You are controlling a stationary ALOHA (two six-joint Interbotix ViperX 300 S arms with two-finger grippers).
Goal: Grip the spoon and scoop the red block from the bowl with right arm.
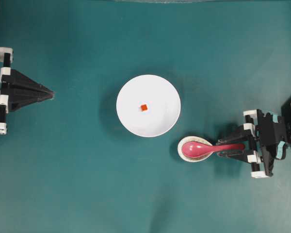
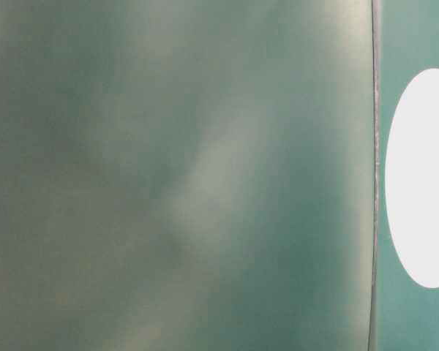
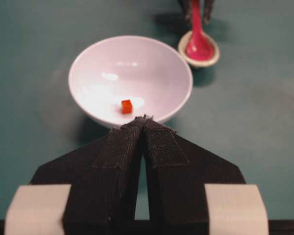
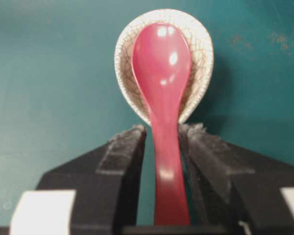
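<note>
The pink-red spoon lies with its scoop in a small speckled dish and its handle pointing right. My right gripper straddles that handle. In the right wrist view the spoon runs between the jaws of the right gripper: teal table shows between the handle and the left finger, while the right finger sits close against it. The white bowl stands mid-table with the red block inside. My left gripper rests shut at the far left, its tips pointing at the bowl.
The speckled dish sits just right of and below the bowl, nearly touching it. The table is a teal mat. The table-level view is a blur with a white round shape at its right edge.
</note>
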